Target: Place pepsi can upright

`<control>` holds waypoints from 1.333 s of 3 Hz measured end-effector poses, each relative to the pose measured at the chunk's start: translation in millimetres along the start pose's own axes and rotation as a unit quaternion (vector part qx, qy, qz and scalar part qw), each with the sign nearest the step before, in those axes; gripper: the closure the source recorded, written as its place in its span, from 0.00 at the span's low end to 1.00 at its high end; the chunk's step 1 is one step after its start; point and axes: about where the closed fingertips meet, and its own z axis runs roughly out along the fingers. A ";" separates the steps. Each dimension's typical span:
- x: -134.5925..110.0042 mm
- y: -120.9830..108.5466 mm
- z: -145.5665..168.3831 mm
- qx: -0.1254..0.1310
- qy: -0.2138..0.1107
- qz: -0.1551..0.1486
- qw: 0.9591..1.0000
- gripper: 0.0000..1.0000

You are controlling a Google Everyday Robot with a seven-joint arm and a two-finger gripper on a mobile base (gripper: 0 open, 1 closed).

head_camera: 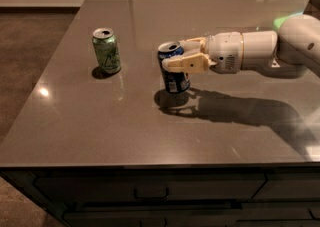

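The pepsi can [173,76] is dark blue with a silver open top. It stands nearly upright at the middle of the grey-brown table [100,121], its base at or just above the surface. My gripper [175,58] reaches in from the right and is opening around the can's upper part, with one cream finger [186,64] across its front and the other behind it. The white arm [260,53] stretches level to the right edge.
A green can [106,50] stands upright on the table to the left of the pepsi can, about a can's height away. The table's front edge runs along the bottom, with dark drawers [150,191] below. Brown floor lies to the left.
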 end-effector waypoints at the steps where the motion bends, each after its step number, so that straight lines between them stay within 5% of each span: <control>1: 5.4 -6.2 -2.6 0.001 -0.068 0.010 0.998 0.52; 2: 9.4 -8.7 -4.4 -0.002 -0.105 0.012 0.994 0.21; 3: 7.6 -7.1 -1.3 -0.005 -0.102 0.011 0.995 0.00; 4: 7.6 -7.0 -1.2 -0.005 -0.102 0.011 0.995 0.00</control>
